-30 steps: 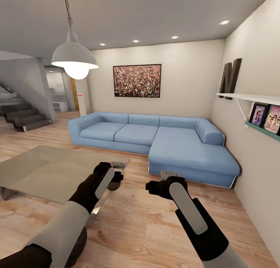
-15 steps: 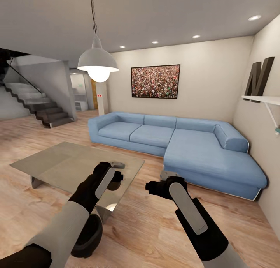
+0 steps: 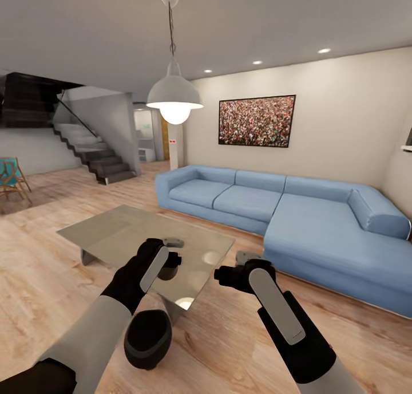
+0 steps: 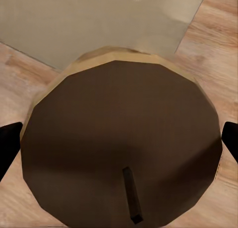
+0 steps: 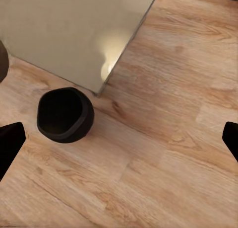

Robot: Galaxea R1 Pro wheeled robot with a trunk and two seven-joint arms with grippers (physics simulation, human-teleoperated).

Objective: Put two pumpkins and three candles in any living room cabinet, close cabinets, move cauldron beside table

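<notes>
Left arm pose: extended forward and bent at the elbow, forearm in a white sleeve, black wrist section angled up toward the table corner.
Left claw (image 3: 170,256): clamped on a candle (image 4: 119,138), one black fingertip (image 4: 9,146) at each side of the cylinder.
Candle position: between the left claw's fingers, flat top and short dark wick facing the wrist camera; top face reads dark brown in shade, rim pale tan.
Right arm pose: extended forward at about the same height as the left arm, grey-panelled forearm pointing ahead and slightly inward.
Right claw (image 3: 232,271): spread wide, nothing between the fingers; bare wood floor (image 5: 163,153) below the gap.
Cauldron (image 3: 147,339): black, round, upright with open mouth upward, standing on the floor below the left claw and nearer the robot; well apart from both claws.
Cauldron to table: just beside the near corner of the glass table (image 3: 114,233); contact cannot be determined.
Table position: low, glass-topped, under and ahead of the left claw, to the left of the right claw.
Sofa (image 3: 320,228): blue corner unit, well ahead of the right claw, against the far wall.
Pendant lamp (image 3: 174,99): lit, high above and ahead of the left claw.
Framed picture (image 3: 257,121): on the wall behind the sofa.
Staircase (image 3: 97,153): far ahead, left of the left claw.
</notes>
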